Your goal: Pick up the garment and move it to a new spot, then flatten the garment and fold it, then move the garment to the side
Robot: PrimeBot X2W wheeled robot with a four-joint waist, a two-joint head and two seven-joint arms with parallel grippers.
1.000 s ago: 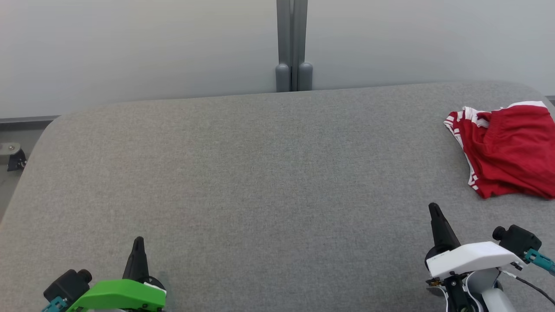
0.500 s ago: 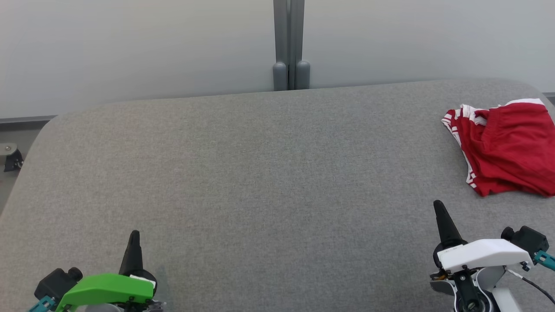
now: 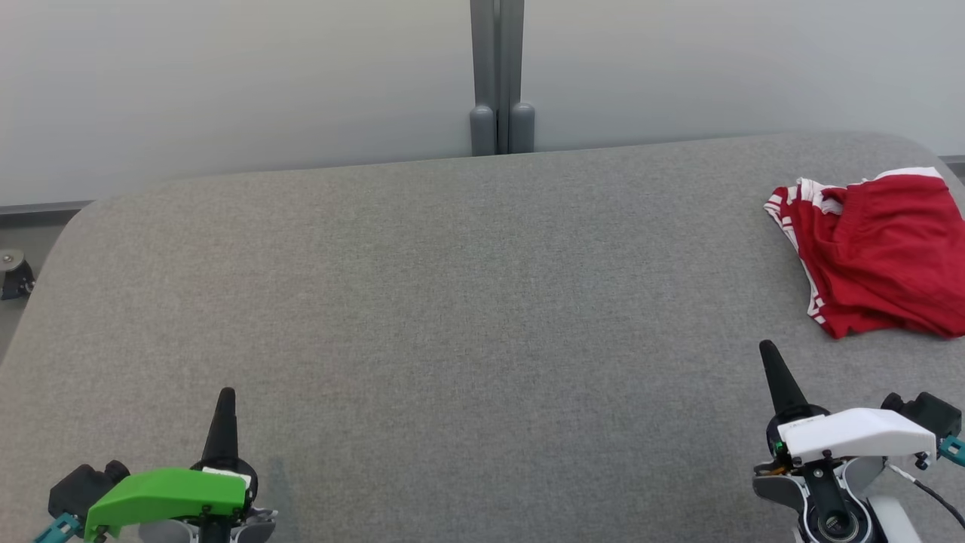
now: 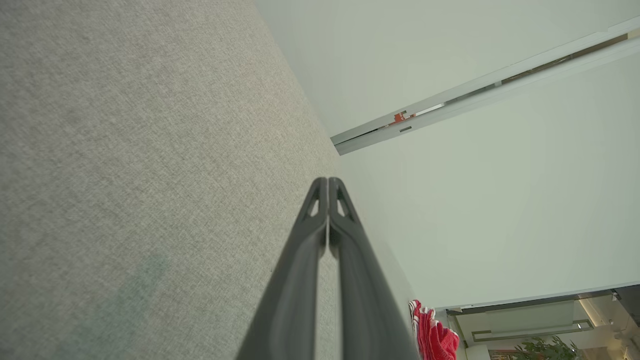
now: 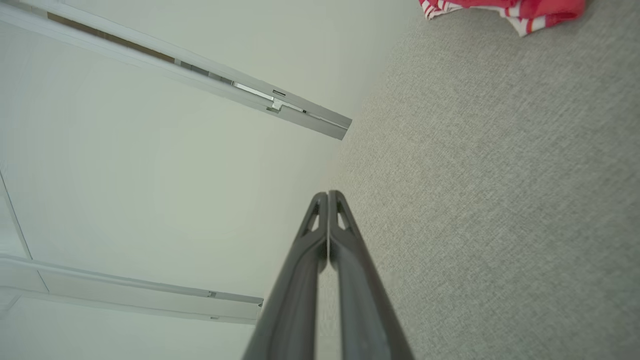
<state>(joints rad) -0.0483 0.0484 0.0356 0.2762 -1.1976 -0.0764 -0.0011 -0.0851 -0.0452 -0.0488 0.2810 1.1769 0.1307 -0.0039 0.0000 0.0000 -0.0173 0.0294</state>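
Red garment [image 3: 874,256] with white striped trim lies folded at the far right of the grey fabric table [image 3: 452,302], partly cut off by the head view's edge. Left gripper [image 3: 225,397] (green cover) sits low at near left, fingers pressed together, holding nothing. Right gripper [image 3: 770,353] (white cover) at near right, near the garment but not touching it, fingers likewise closed tight, empty.

Broad grey padded surface [image 3: 452,302] lies open across centre and left, free for passage. A folded red garment [image 3: 882,249] occupies the far right edge. Behind, a pale wall [image 3: 226,75] with a grey post [image 3: 496,75] bounds the far side.
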